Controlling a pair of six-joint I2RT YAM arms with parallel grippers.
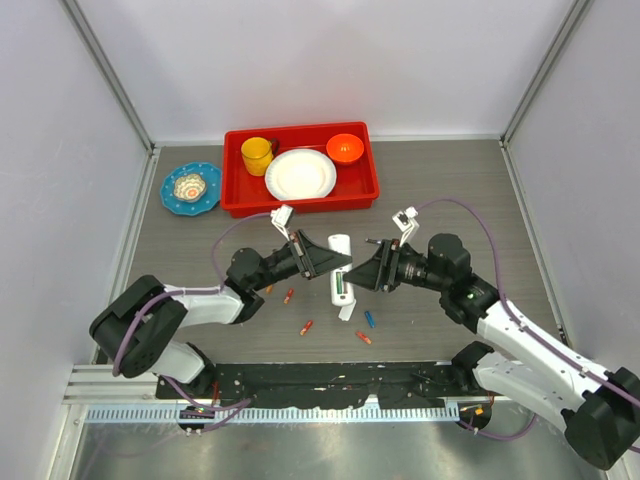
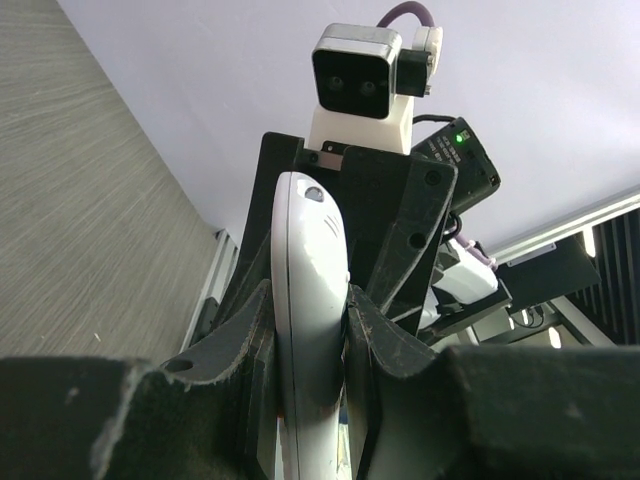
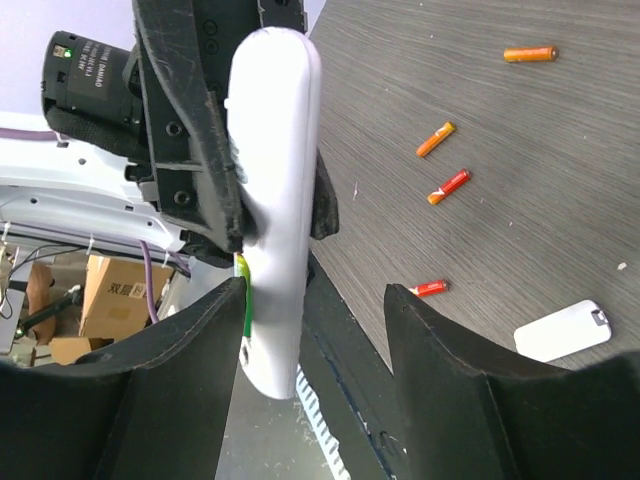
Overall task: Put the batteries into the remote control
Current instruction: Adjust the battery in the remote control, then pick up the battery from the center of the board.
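Place: a robotics lab test cell, built around one bench.
Landmark: a red tray at the back of a grey wood-grain table.
Walls: plain white panels stand behind the tray and to both sides, joined by aluminium posts.
Machines: a left arm and a right arm, trailing purple cables, reach in from the edge opposite the tray.
Mounting: a black base plate and aluminium rail line that same edge.
Props: a yellow cup, white plate and orange bowl in the tray; a blue dish just left of it.
Beyond the cell: a cardboard box shows past the edge farthest from the tray.
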